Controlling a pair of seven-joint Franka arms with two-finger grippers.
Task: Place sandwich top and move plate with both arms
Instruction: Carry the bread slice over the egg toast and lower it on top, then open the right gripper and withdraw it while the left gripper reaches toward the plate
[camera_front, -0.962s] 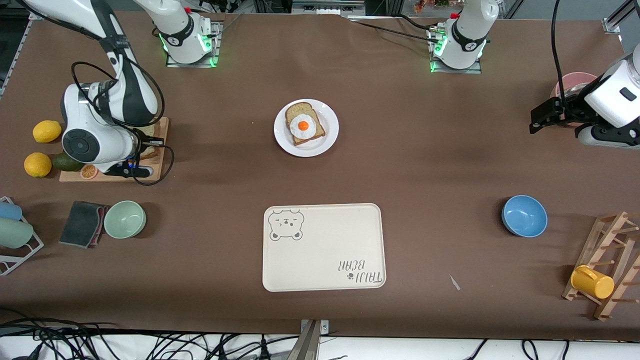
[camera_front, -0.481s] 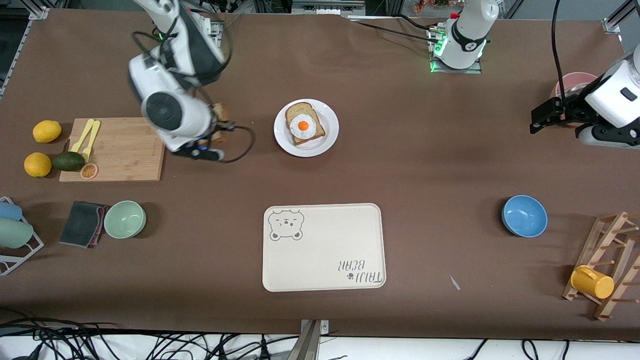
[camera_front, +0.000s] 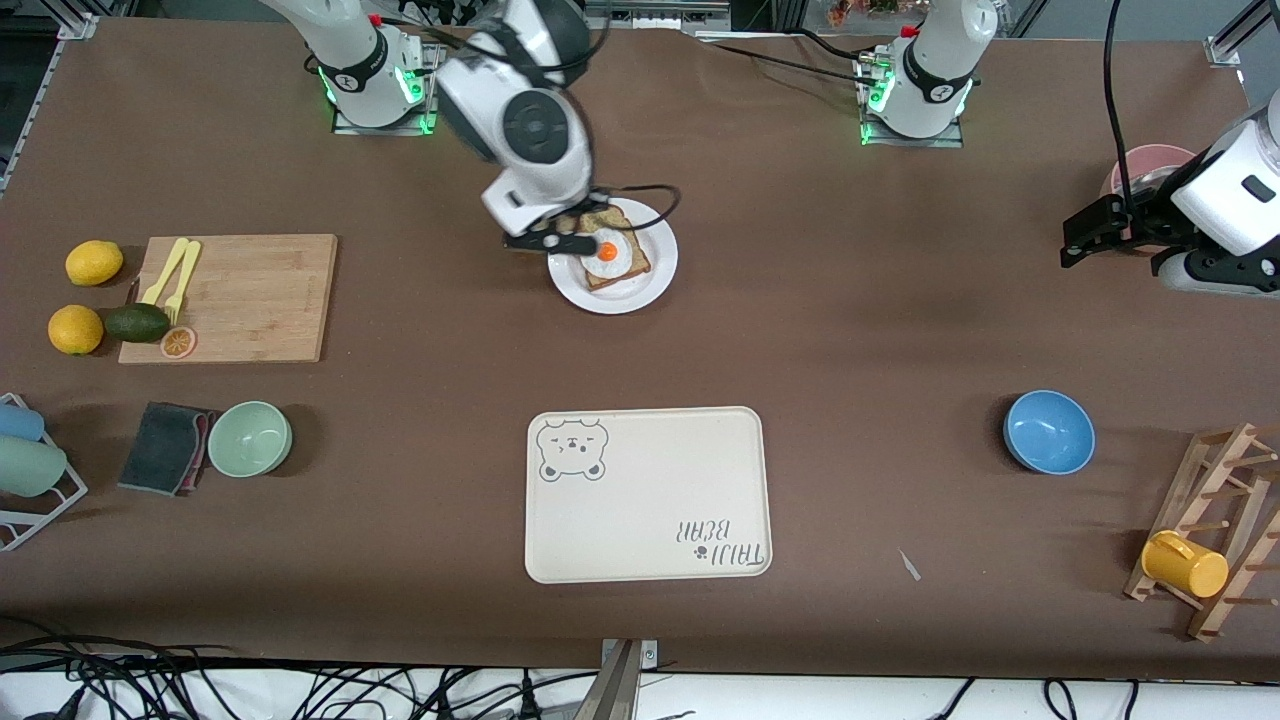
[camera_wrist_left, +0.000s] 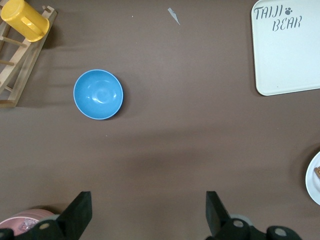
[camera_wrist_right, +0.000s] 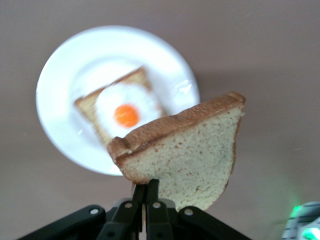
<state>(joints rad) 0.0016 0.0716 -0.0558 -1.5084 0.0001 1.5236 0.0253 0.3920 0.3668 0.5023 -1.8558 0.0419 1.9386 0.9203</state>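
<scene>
- Centrally, the right gripper (camera_wrist_right: 146, 200), fingers pinched shut on the sandwich top (camera_wrist_right: 187, 150), hangs over the plate (camera_front: 655, 285).
- Sandwich top: speckled tan crumb, darker brown crust, held on edge above the egg-topped slice (camera_front: 612, 258).
- Half a second ago this gripper was beside the wooden cutting board (camera_front: 250, 295); it has since crossed to the plate.
- Plate: round, smooth, white, between the two arm bases.
- Left gripper (camera_wrist_left: 147, 212) waits, fingers spread wide, above the brown table (camera_front: 850, 330), near the pink bowl (camera_front: 1140, 165).
</scene>
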